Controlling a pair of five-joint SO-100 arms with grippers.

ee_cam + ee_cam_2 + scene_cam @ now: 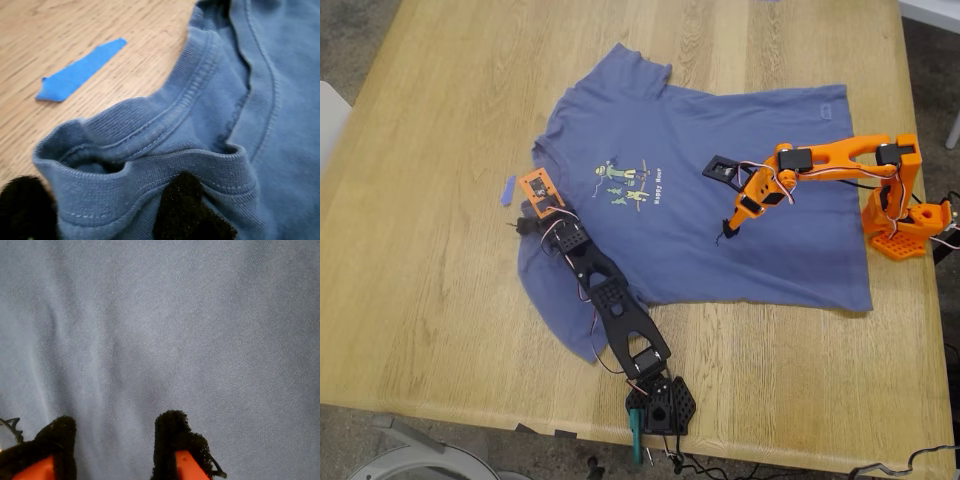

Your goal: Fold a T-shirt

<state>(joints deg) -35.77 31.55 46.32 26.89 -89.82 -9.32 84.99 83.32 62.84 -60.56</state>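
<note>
On wood table (440,280) | T-shirt (720,230) | first tool (107,210) grips collar | second tool (112,445) parted

The only writing in view is a short line of small white letters on the chest of the slate-blue short-sleeved cotton T-shirt (720,200), set just beside a green-yellow cartoon figure print (622,184), towards the middle of the light wooden tabletop (440,300). In the exterior view the letters are too small and blurred to read with certainty. The wrist views show no lettering.
</note>
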